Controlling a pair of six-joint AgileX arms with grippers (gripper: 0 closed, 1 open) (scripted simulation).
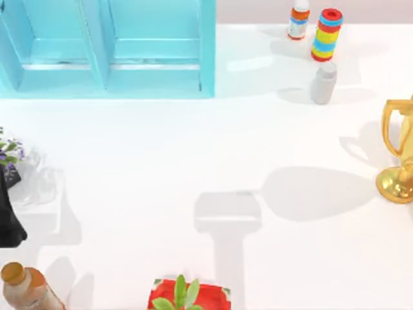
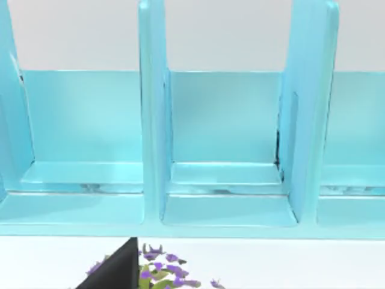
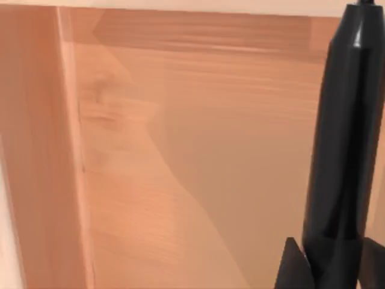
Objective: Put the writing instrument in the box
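Black pen (image 3: 340, 144) over wooden box (image 3: 180, 168)

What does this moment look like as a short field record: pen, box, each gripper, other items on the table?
pen: black pen, held upright between the right gripper fingers
box: wooden box interior with a side wall, directly beyond the pen in the right wrist view
left gripper: dark part at the table's left edge, by a purple flower plant
organizer: blue compartment rack, far left
others: gold trophy, grey bottle, striped stack
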